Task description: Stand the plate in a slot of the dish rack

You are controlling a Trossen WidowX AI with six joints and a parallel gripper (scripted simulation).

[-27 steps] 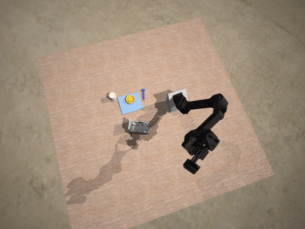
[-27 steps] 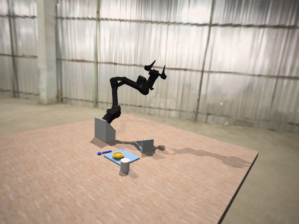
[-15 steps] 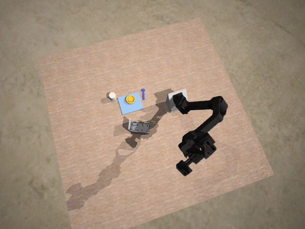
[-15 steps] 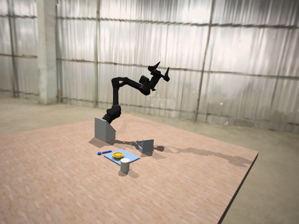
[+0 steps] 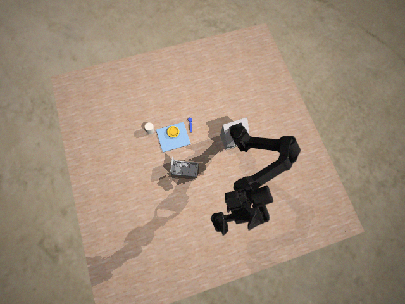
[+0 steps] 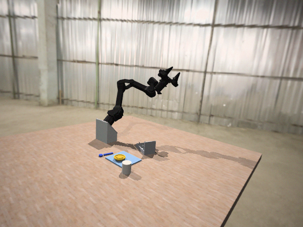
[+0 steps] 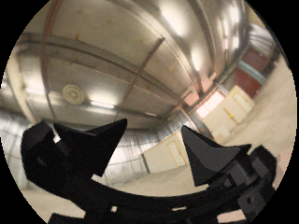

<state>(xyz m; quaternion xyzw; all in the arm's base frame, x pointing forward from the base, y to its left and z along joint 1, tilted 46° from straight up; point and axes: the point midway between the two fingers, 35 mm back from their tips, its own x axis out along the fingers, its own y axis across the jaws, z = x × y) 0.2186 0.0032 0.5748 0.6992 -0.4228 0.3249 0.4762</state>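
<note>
The yellow round plate [image 5: 173,131] [image 6: 119,157] lies flat, face up, on the light blue board. The small grey dish rack [image 5: 185,175] [image 6: 149,148] stands on the table beside the board, with a raised panel at one end; its slots are too small to make out well, and no plate stands in it. My gripper [image 5: 236,231] [image 6: 176,70] [image 7: 154,125] is open and empty. It is raised high above the table, tilted upward, well away from plate and rack. The wrist view shows only the hall's ceiling, walls and floor past the fingers.
The light blue board [image 5: 174,144] [image 6: 135,160] lies under the plate. A white cylinder [image 5: 149,128] [image 6: 126,168] stands at one side of it, and a blue spoon-shaped thing [image 5: 190,126] [image 6: 108,153] lies at the other. The arm's grey base block [image 6: 106,132] stands beyond the spoon-shaped thing.
</note>
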